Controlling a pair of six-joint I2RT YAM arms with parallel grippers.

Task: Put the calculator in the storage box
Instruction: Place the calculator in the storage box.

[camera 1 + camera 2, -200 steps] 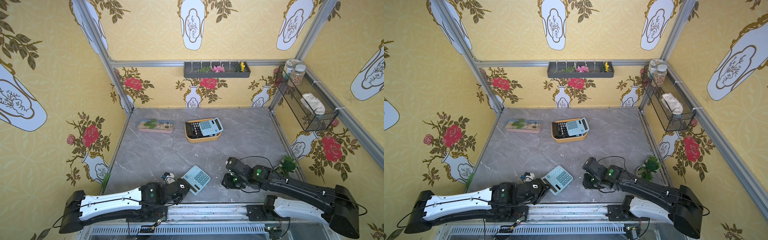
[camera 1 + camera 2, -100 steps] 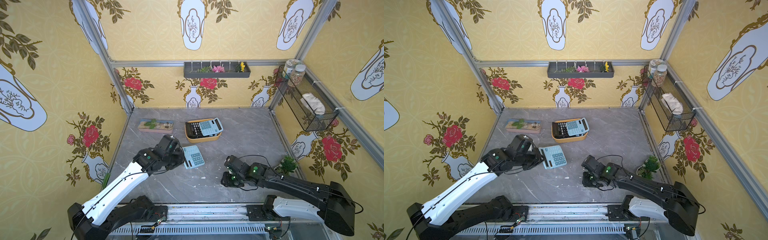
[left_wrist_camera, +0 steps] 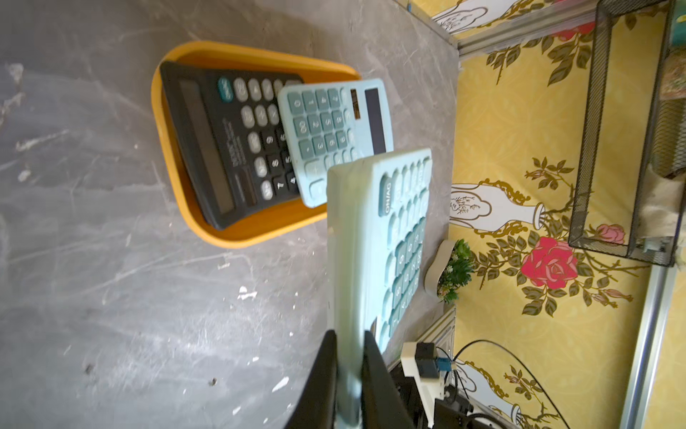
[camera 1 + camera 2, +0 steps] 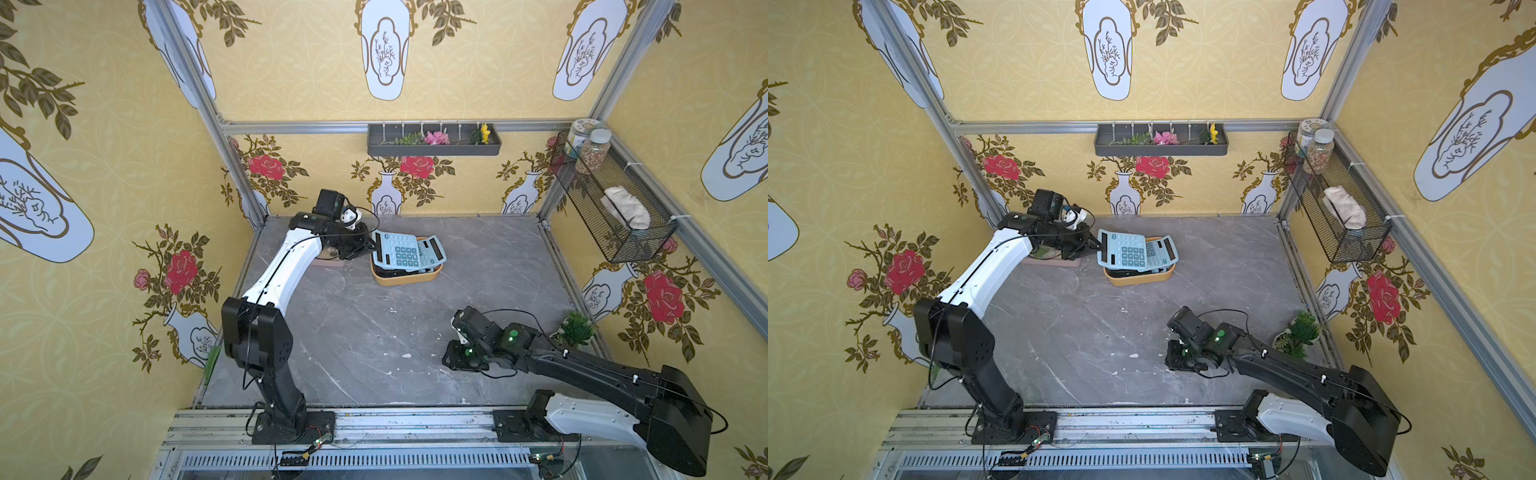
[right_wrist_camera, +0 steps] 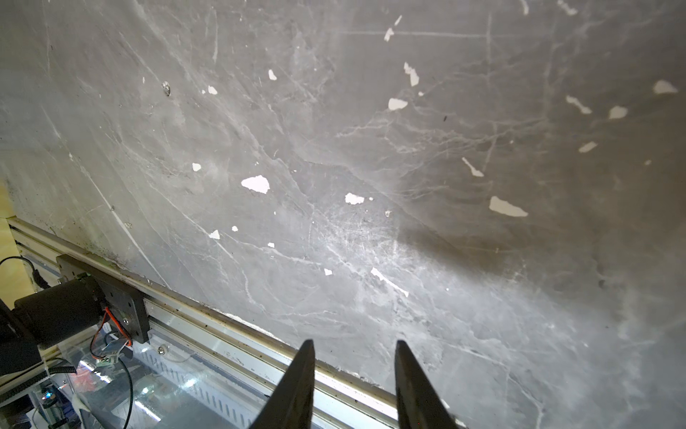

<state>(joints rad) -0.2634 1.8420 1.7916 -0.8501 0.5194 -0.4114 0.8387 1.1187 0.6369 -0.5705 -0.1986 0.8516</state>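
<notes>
The left claw (image 3: pixel 350 338) is clenched on the edge of a pale blue calculator (image 3: pixel 375 230), which is held in the air (tilted, keys facing up) at the rim of the yellow storage box (image 3: pixel 167 148), not yet inside. A black calculator (image 3: pixel 222 141) and a second blue calculator (image 3: pixel 334 122) are seen lying in the box. The right claw (image 5: pixel 354 347) is parted and empty, low over the table (image 5: pixel 334 148), well apart from the box.
</notes>
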